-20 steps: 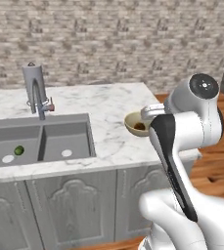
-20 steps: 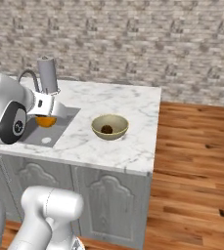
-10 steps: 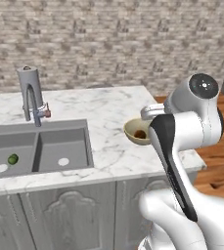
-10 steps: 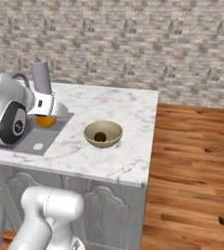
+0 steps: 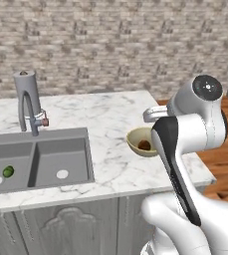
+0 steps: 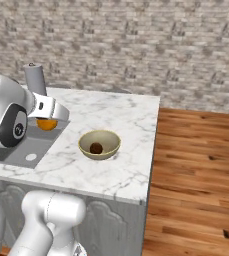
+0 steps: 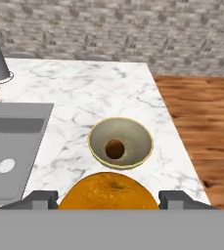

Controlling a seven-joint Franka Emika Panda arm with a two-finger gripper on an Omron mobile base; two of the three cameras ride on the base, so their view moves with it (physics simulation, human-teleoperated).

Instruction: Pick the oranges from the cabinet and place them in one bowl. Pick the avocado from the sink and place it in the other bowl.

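Observation:
My gripper (image 7: 108,198) is shut on a bright orange (image 7: 108,189), held above the counter just short of the pale yellow bowl (image 7: 139,141). A small dark brown round thing (image 7: 114,149) lies inside that bowl. From the right base view the held orange (image 6: 47,124) hangs under my hand over the sink's right edge, left of the bowl (image 6: 110,141). The avocado (image 5: 8,172) rests in the left basin of the sink (image 5: 60,154). The cabinet is in view below the counter; no other bowl is in view.
An arched grey faucet (image 5: 28,102) stands behind the sink. The marble counter (image 6: 126,120) ends just right of the bowl, with wooden floor (image 6: 196,165) beyond. A stone wall runs along the back.
The base has driven to the right, so sink and faucet slid left in the views and the bowl came nearer. My grip on the orange is unchanged.

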